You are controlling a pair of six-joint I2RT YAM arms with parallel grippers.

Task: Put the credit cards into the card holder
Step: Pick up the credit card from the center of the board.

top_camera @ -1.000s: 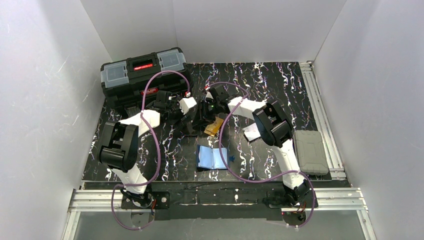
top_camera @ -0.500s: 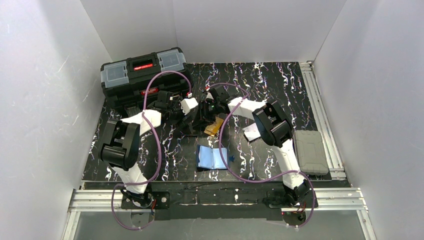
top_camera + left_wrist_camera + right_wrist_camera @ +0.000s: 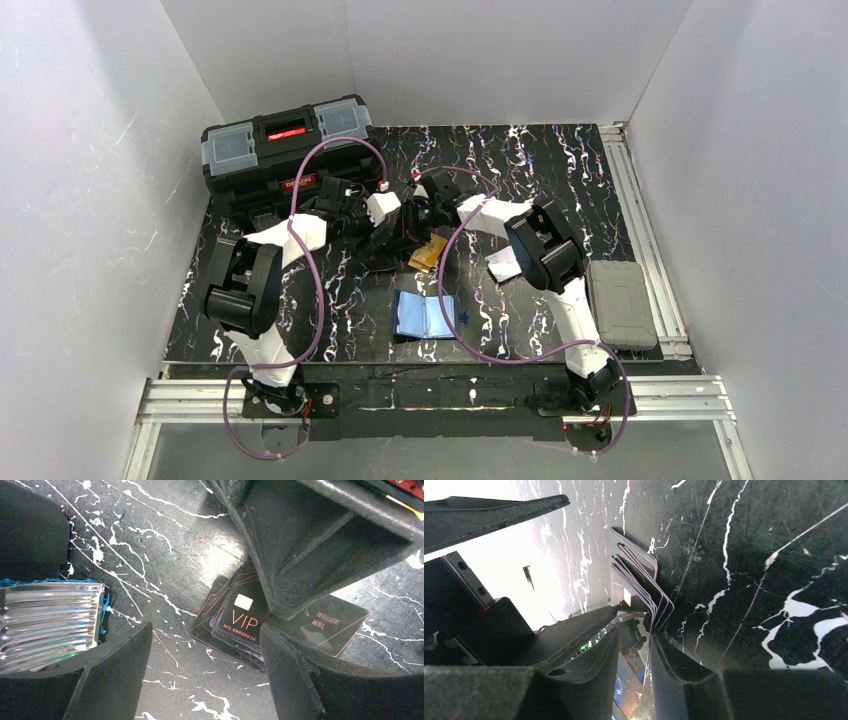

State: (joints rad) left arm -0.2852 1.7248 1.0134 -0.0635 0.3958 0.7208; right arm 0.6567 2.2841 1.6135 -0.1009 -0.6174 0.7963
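The card holder (image 3: 425,315) lies open on the table, light blue inside up. It also shows at the left edge of the left wrist view (image 3: 47,615). Several black credit cards (image 3: 432,252) lie fanned just behind it; they look dark in the left wrist view (image 3: 240,617). A whitish card (image 3: 503,264) lies to their right. My left gripper (image 3: 388,237) (image 3: 206,630) is open and empty, low over the table beside the fan. My right gripper (image 3: 418,232) (image 3: 634,622) is open only by a narrow gap at the fan's edge (image 3: 641,575), one finger (image 3: 300,545) resting on the cards.
A big black toolbox (image 3: 285,150) stands at the back left, close behind the left arm. A grey case (image 3: 620,300) lies at the right edge of the table by the rail. White walls close in three sides. The two grippers nearly touch.
My left gripper has moved right, closer to the cards and the right gripper. The right gripper, cards and card holder have not moved.
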